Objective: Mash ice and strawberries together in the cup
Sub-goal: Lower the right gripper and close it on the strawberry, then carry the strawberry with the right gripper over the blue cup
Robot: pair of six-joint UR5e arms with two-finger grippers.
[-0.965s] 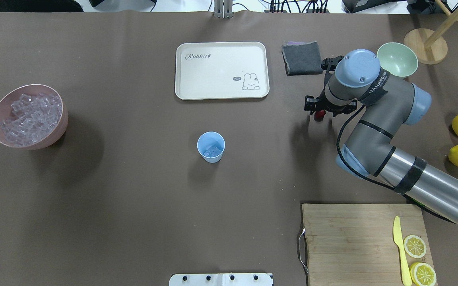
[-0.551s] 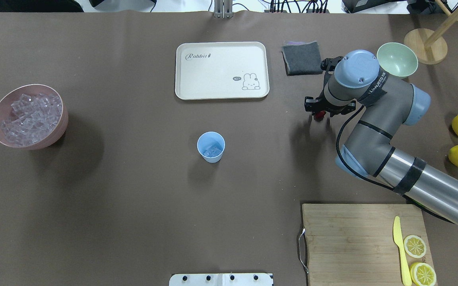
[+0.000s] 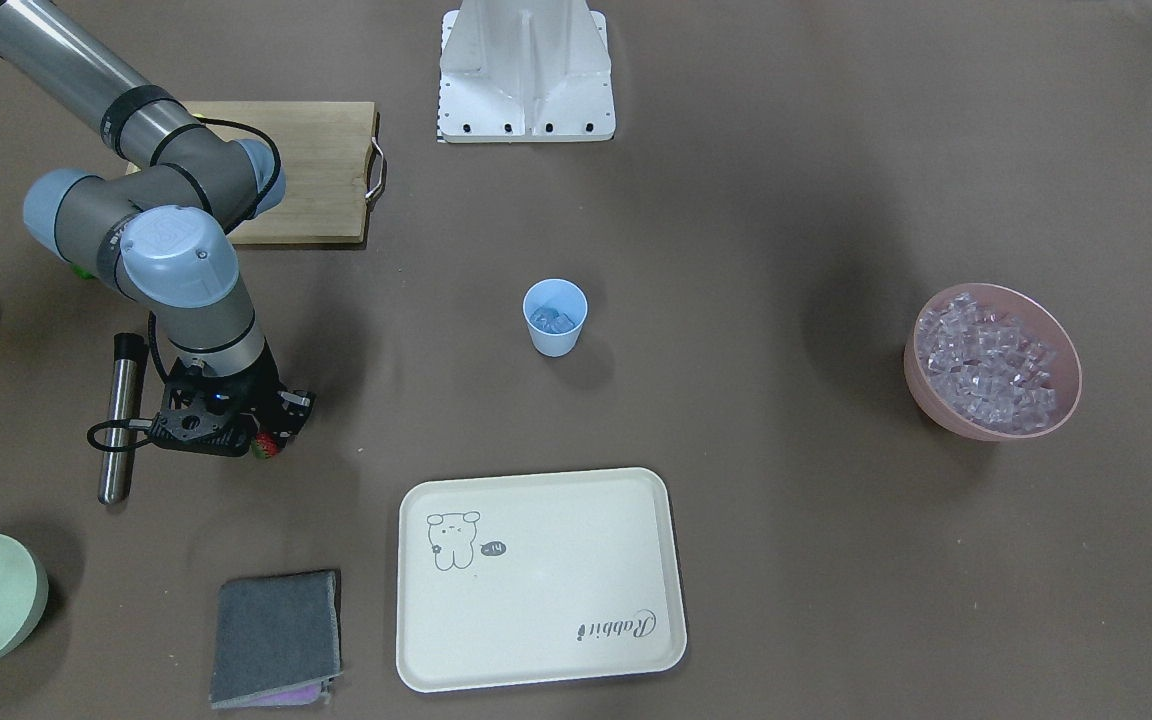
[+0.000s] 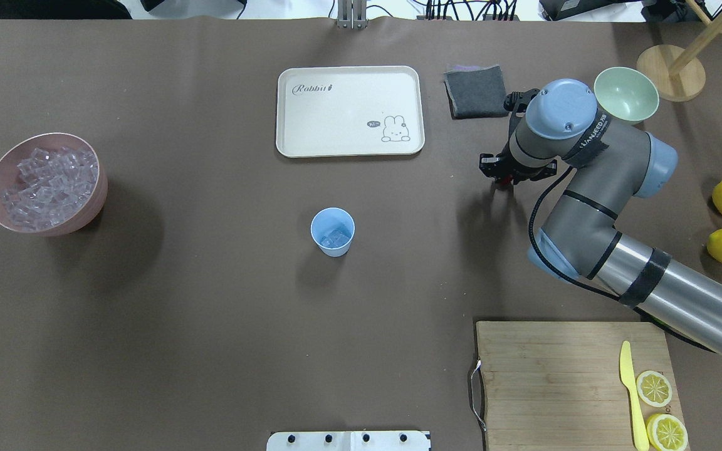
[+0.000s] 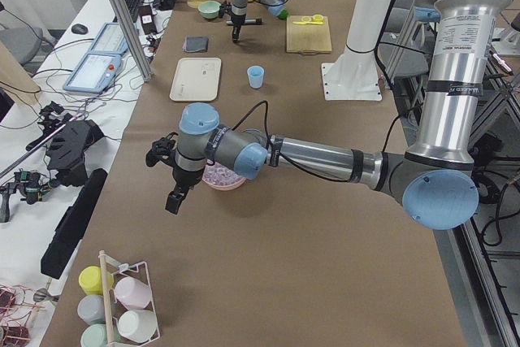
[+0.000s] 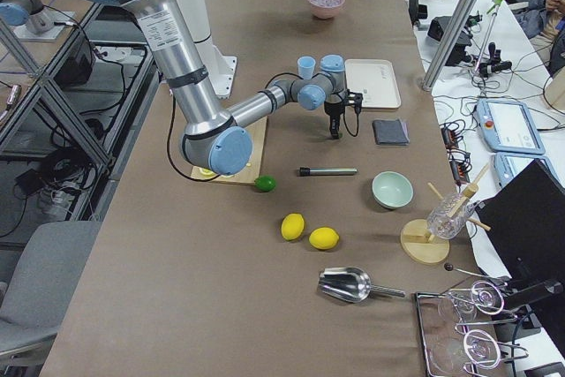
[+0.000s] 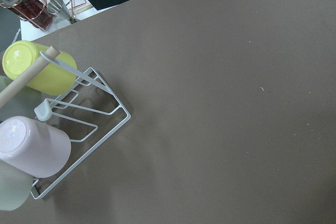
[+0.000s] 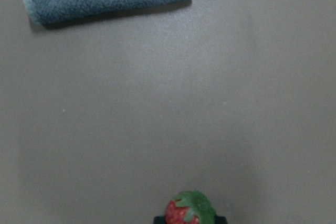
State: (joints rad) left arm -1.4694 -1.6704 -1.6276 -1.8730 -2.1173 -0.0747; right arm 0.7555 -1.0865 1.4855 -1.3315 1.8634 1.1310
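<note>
Red, green-capped strawberry point(image 8: 190, 209) is being pinched by the right gripper point(image 3: 263, 443). Pale blue plastic cup point(image 4: 333, 232) is standing well apart, toward the robot's left.

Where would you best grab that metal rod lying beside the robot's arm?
I'd grip the metal rod across its mid-shaft, coming straight down from above. It lies flat on the table, long, round and thin, so only its sides are free.

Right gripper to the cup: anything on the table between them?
Nothing: bare table between the right gripper, shut on the strawberry, and the cup in the overhead view.
</note>
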